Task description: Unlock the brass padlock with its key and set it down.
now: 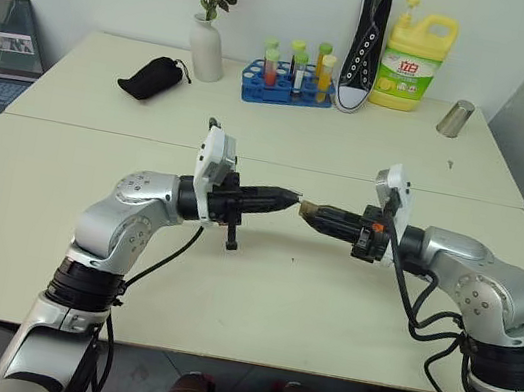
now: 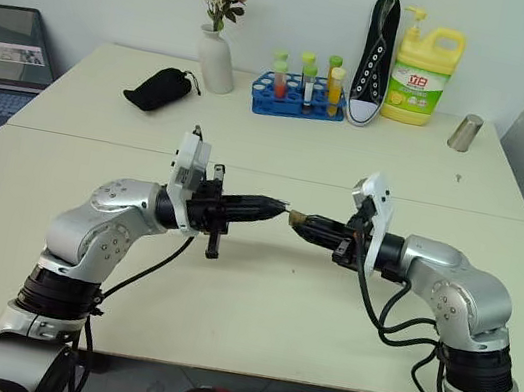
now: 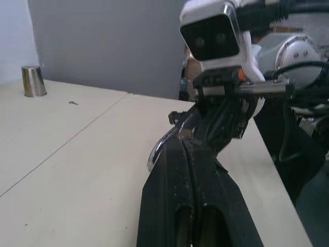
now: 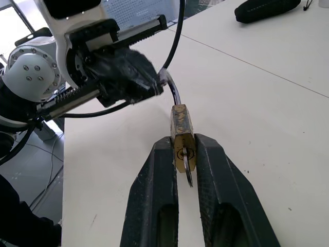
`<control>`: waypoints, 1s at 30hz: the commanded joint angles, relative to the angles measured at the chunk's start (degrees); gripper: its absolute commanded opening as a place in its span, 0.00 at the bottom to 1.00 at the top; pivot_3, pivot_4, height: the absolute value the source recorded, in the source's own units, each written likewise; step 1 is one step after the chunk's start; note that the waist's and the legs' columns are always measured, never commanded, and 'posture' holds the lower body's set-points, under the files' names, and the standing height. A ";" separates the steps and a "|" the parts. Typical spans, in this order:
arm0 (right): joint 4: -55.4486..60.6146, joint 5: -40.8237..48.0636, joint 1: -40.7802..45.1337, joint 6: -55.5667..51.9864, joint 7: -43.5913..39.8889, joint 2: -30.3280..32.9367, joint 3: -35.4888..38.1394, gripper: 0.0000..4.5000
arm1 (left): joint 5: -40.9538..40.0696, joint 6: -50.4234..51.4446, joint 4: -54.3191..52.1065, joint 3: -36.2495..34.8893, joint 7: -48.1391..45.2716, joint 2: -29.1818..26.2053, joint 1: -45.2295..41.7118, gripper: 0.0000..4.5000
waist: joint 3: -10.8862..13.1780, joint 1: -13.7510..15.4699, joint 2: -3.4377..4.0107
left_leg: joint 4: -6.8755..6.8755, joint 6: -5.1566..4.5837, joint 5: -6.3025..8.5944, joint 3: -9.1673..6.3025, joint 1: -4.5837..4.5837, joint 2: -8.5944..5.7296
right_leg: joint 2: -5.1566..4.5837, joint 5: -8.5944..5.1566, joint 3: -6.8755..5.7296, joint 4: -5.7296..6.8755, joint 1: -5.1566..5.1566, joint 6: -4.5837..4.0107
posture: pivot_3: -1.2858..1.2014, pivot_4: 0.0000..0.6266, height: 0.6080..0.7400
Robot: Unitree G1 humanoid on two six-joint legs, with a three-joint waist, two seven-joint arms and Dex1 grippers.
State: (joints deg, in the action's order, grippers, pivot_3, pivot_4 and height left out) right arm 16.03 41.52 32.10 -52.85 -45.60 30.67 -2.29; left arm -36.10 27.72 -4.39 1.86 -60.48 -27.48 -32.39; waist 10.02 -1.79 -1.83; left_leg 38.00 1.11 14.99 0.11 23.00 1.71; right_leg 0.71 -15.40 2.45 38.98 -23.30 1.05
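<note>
Right now your left gripper [image 1: 294,200] is clenched tight on the shackle [image 4: 174,92] of the brass padlock [image 4: 182,136]. Just beyond its tips, your right gripper [image 1: 307,208] grasps the padlock body, key [image 4: 187,172] in the keyhole, above the table [image 1: 254,296].

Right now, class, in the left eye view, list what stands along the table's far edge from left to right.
Black pouch → white vase of flowers → blue tube rack → black sneaker → yellow detergent bottle → metal cup.
</note>
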 commanded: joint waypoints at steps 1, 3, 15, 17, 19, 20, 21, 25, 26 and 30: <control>1.68 0.23 0.18 1.07 -0.69 0.40 0.49 0.03 | -0.79 0.05 -2.09 -1.29 0.73 0.32 -1.58 0.00 | 0.00 0.02 0.00 | 0.00 0.00 0.00 -0.01 0.00 0.00 | 0.00 -0.01 0.00 0.00 0.00 0.02 | 0.52 0.24 1.00; 1.80 0.32 0.14 1.01 -0.71 0.38 0.53 0.03 | 0.28 -0.78 -1.75 -0.77 0.37 0.08 -1.43 0.00 | 0.00 0.02 0.00 | 0.00 0.00 0.00 0.01 0.00 -0.01 | 0.00 0.00 0.00 0.00 0.00 0.00 | 0.52 0.24 1.00; 1.91 1.56 -0.34 -1.26 0.96 -0.02 1.64 0.03 | 10.08 -12.66 0.80 -0.05 0.25 -1.94 -1.29 0.00 | 0.00 0.02 0.00 | 0.00 0.00 0.00 0.01 0.00 -0.01 | 0.00 0.04 0.03 -0.01 0.00 -0.07 | 0.52 0.24 1.00; 1.71 2.71 -0.60 -3.44 2.24 -0.18 2.47 0.03 | 15.69 -23.03 3.70 0.59 -1.65 -3.52 -1.21 0.00 | 0.00 0.02 0.00 | -0.01 0.00 0.00 0.01 0.00 0.00 | 0.00 0.05 0.04 -0.01 0.00 -0.09 | 0.52 0.24 1.00; 1.97 4.43 -1.63 -6.82 3.49 -0.12 3.12 0.03 | 20.76 -34.15 7.69 1.54 -4.13 -5.59 -0.68 0.00 | 0.00 0.08 0.00 | -0.03 0.00 0.00 0.02 0.00 0.00 | 0.00 0.12 0.04 -0.02 0.00 -0.22 | 0.52 0.24 1.00; 2.19 5.08 -2.04 -7.99 3.92 -0.10 3.33 0.03 | 22.06 -37.69 9.23 1.90 -5.21 -6.22 -0.51 0.00 | 0.00 0.10 0.01 | -0.03 0.00 0.00 0.03 -0.01 -0.01 | 0.00 0.12 0.04 -0.03 0.00 -0.24 | 0.52 0.24 1.00; 2.44 5.88 -2.47 -9.27 4.72 -0.36 3.63 0.03 | 22.96 -40.80 10.59 2.29 -6.32 -6.86 -0.20 0.04 | 0.01 0.11 0.02 | -0.05 0.00 0.00 0.04 -0.01 -0.01 | -0.01 0.11 0.05 -0.04 0.00 -0.24 | 0.52 0.24 1.00; 3.49 8.37 -3.65 -13.19 8.15 -1.82 4.40 0.03 | 24.65 -51.69 14.93 4.70 -13.95 -10.59 1.74 0.26 | 0.02 0.05 0.03 | -0.05 0.00 0.00 0.11 0.01 0.00 | -0.03 0.11 0.05 -0.05 -0.02 -0.24 | 0.52 0.24 1.00; 3.47 9.28 -4.21 -15.02 10.43 -3.39 4.79 0.03 | 24.30 -53.02 15.09 4.89 -15.18 -11.28 2.13 0.34 | 0.02 0.04 0.04 | -0.05 0.00 0.00 0.11 0.01 0.02 | -0.03 0.11 0.05 -0.05 -0.04 -0.24 | 0.52 0.24 1.00; 1.54 9.52 -5.31 -20.31 18.94 -9.40 5.75 0.03 | 22.65 -54.60 13.96 5.50 -17.23 -11.88 4.05 0.64 | 0.04 0.04 0.06 | -0.05 0.00 0.00 0.04 0.03 0.06 | -0.02 0.11 0.05 -0.03 -0.04 -0.24 | 0.52 0.24 1.00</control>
State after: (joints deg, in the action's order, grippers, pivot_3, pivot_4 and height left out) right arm 17.45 50.38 26.81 -71.52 -29.70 22.15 1.99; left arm -11.94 -25.53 11.36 7.29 -77.17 -39.09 -28.88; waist 10.05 -1.75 -1.78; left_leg 37.94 1.11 14.99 0.14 23.03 1.76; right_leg 0.69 -15.29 2.50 38.95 -23.35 0.81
